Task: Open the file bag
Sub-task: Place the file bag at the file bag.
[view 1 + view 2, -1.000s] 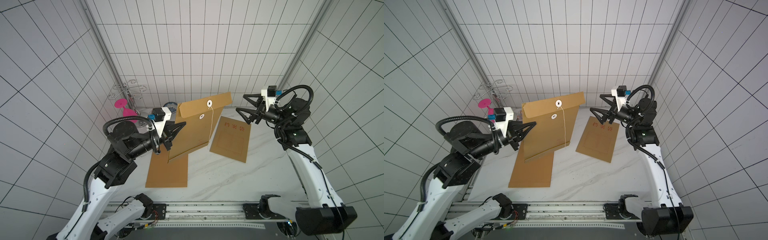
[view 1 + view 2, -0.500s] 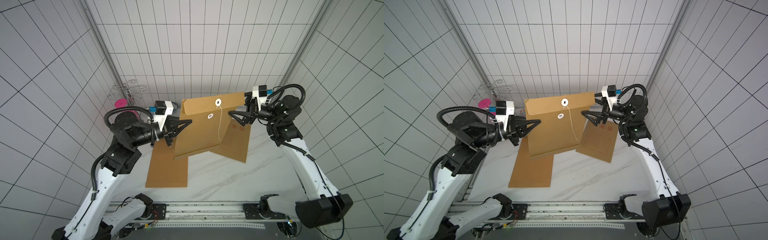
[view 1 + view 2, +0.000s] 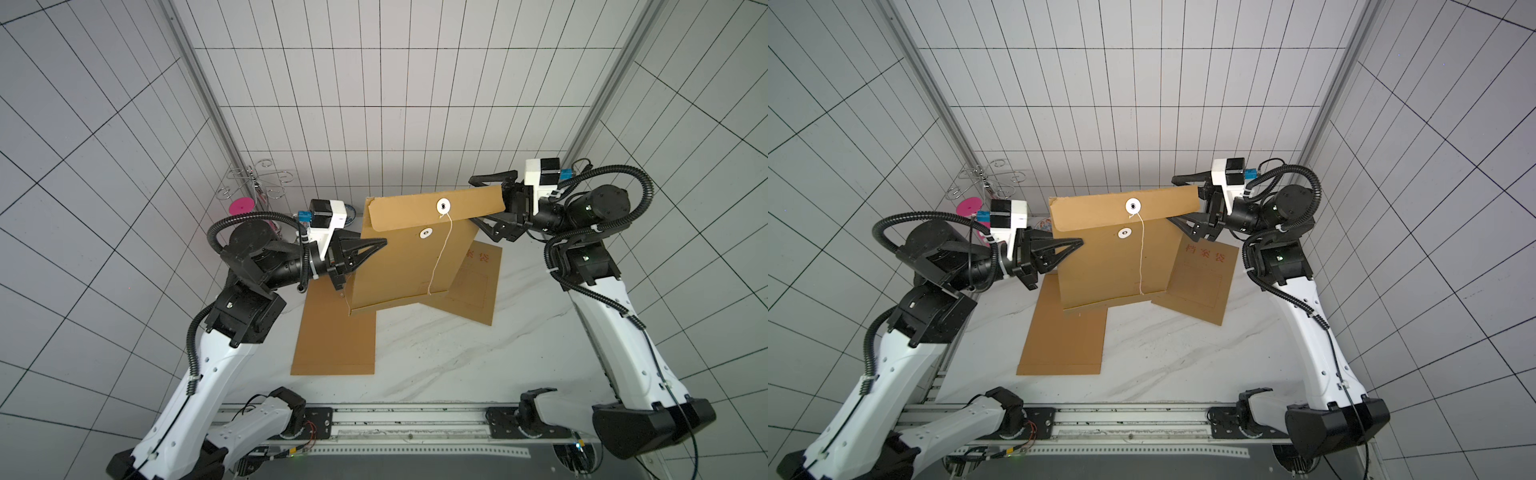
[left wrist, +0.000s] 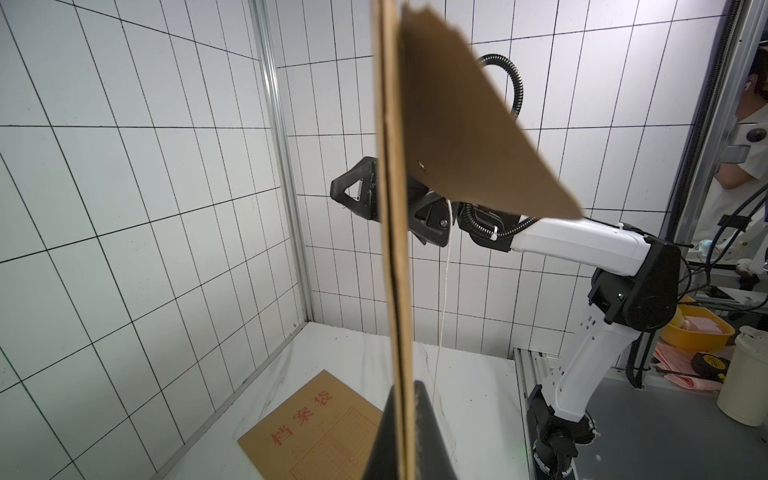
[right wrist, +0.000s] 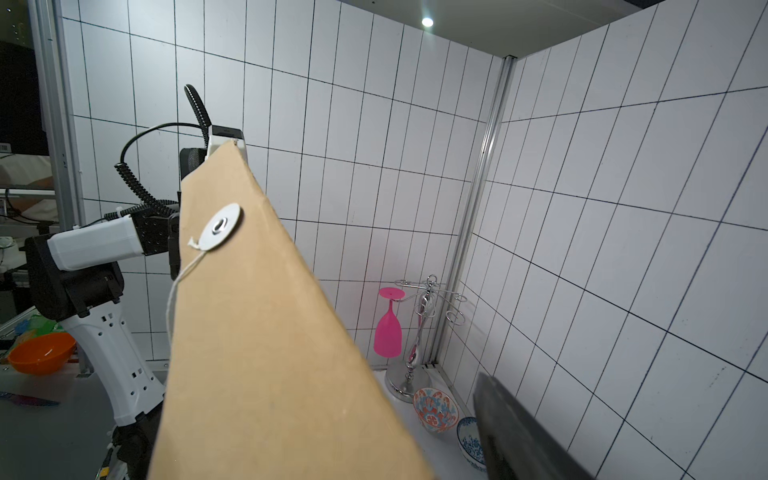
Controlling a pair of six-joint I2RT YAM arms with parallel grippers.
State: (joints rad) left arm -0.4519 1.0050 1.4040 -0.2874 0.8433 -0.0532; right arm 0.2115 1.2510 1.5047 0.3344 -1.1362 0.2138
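Above the table (image 3: 436,365), left pincer (image 3: 380,242) grips file bag (image 3: 403,266).

In both top views, from high at the front, looking down at nearly the same whole table (image 3: 415,353). From the left wrist, very close along the file bag (image 4: 395,249) edge, toward the right arm (image 4: 582,245); from the right wrist, close at the same bag, toward the left arm (image 5: 95,245).

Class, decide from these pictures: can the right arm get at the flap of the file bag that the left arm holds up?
Probably yes: the right gripper stands open at the end of the flap, and nothing lies between them.
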